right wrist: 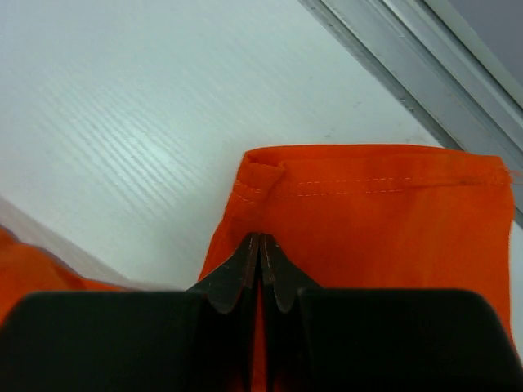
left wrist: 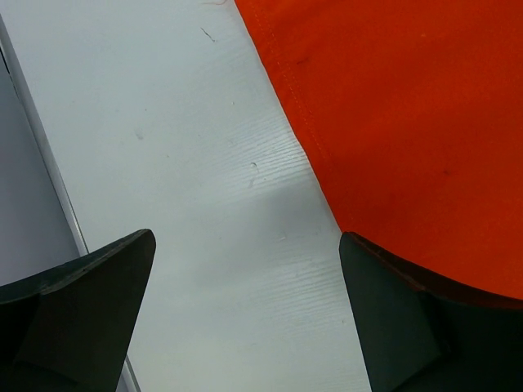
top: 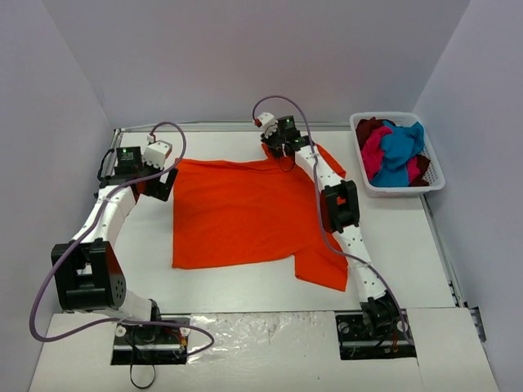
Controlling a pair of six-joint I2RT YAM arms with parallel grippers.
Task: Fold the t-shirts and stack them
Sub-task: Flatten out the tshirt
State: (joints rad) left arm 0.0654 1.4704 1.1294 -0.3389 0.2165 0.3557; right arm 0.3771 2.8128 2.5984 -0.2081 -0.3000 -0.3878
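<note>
Nothing legible is showing in any of the three views. No text, label, brand, number or sign is coming through clearly enough to read.
</note>
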